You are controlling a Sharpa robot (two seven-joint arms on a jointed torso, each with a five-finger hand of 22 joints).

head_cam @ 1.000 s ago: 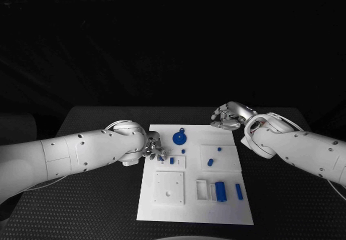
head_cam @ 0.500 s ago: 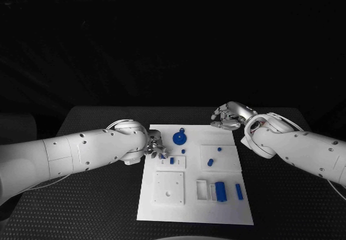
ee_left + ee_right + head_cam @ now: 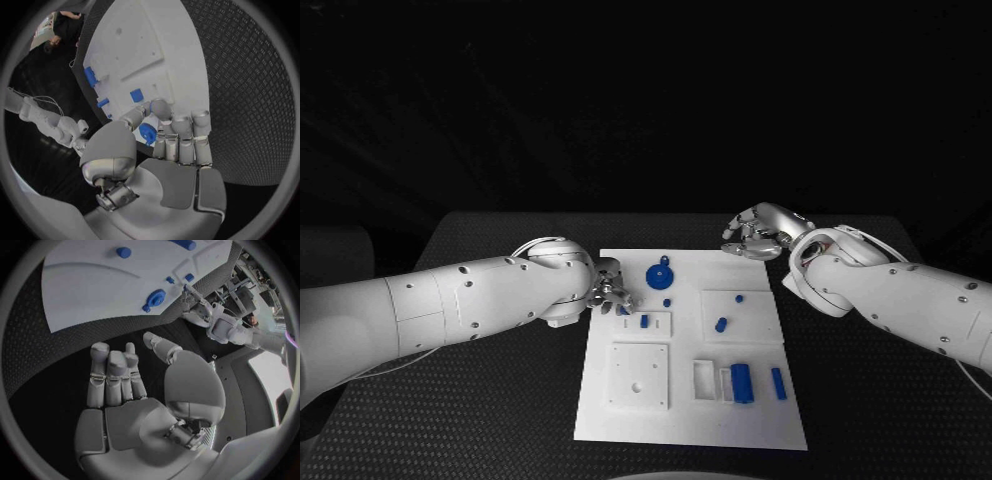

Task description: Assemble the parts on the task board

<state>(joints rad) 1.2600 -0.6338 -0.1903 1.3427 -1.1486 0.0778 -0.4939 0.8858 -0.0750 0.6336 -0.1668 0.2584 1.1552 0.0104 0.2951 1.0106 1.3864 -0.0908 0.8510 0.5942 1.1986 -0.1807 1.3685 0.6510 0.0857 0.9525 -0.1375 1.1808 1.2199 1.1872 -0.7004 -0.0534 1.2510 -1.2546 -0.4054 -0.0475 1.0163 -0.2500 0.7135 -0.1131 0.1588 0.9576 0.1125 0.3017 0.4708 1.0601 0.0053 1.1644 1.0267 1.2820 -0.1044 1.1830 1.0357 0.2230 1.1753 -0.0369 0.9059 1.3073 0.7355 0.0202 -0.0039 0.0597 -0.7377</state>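
A: Left hand (image 3: 606,296)?
B: Hovering at the task board's (image 3: 689,420) left edge, fingers (image 3: 181,135) curling together, holding a small blue part.
A: Right hand (image 3: 759,234)?
B: Fingers loosely curling, empty, over the table (image 3: 473,400) beyond the board's far right corner.
A: Parts?
B: Round blue disc (image 3: 659,276) lying on the board's far end.

Dim scene, black backdrop, fisheye-bent edges

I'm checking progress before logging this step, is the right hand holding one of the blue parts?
No. In the right wrist view the right hand has bare fingers over the black table, off the task board.
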